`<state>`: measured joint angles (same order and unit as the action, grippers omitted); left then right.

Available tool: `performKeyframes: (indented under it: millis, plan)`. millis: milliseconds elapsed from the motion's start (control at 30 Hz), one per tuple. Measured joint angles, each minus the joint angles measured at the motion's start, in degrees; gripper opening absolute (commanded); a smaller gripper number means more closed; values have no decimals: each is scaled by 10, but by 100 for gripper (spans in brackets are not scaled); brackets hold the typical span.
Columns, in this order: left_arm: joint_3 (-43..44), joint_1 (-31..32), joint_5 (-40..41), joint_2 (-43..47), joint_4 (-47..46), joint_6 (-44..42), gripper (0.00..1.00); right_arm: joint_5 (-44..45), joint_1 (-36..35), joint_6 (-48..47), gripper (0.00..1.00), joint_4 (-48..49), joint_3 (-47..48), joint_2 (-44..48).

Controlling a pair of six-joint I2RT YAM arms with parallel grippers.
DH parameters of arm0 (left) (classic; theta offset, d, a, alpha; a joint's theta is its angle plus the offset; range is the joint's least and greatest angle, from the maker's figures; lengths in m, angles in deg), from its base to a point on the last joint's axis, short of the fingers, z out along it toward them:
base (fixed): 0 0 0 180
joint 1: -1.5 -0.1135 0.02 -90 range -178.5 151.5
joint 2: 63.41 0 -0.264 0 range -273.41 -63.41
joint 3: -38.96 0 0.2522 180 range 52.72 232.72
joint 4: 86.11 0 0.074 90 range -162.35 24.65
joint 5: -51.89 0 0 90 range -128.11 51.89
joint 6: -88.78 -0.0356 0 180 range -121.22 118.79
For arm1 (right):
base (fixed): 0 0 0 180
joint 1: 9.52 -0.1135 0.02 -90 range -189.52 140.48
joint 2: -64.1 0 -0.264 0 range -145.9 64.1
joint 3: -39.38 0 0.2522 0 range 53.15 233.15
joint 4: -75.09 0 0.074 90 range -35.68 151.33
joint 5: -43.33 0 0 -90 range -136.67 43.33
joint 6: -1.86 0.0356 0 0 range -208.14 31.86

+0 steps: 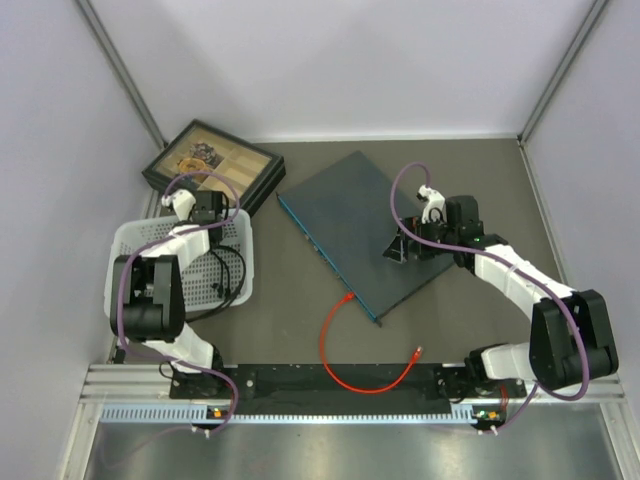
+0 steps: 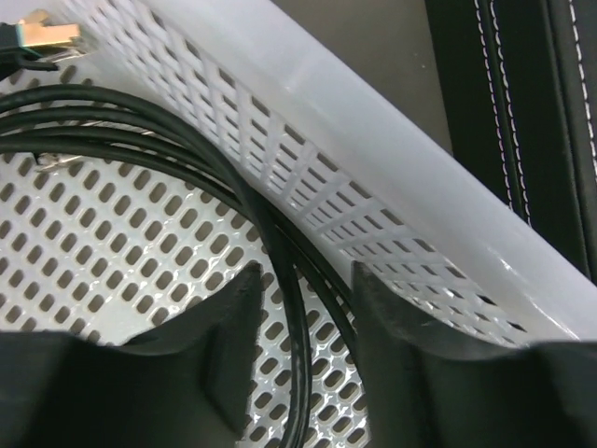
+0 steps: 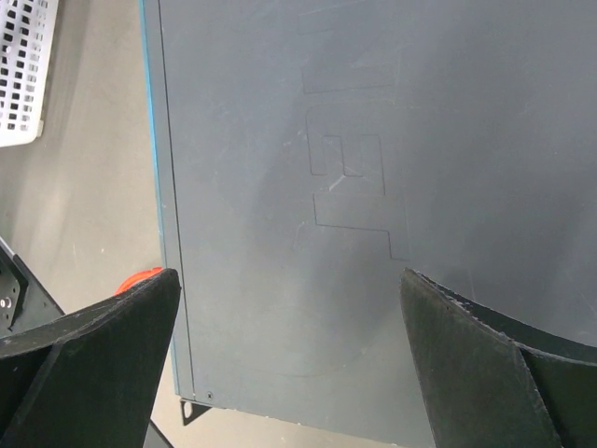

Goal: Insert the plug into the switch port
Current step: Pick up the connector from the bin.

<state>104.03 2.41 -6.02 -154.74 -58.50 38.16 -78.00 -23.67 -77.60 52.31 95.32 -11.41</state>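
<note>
Your L gripper (image 2: 303,285) sits in the white basket (image 2: 392,177), fingers part-spread astride a black cable (image 2: 140,131), a plug (image 2: 47,33) well apart from them. R gripper (image 3: 289,289), fingers wide apart, hovers over the switch (image 3: 373,140) mid-table.

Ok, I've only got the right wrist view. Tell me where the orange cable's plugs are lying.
Observer: One plug of the orange cable is plugged into a port in the teal edge of the switch, by its near corner.
Operator: Give me the other end.
Observer: The other plug lies further right and closer to the table's near edge, apart from the switch.
Operator: Now report the left arm.
Observer: The left pincer is down inside the white basket, straddling black cables, not the orange one.
</note>
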Motion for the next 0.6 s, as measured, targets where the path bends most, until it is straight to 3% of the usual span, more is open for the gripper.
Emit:
performKeyframes:
  millis: [200,333,600]
  plan:
    - [0,-1,-11,-11,-7,12,34,0,0,0,99,0,0,0]
    - [0,-1,-12,-11,-6,15,38,0,0,0,99,0,0,0]
    - [0,-1,-12,-11,-2,35,35,0,0,0,99,0,0,0]
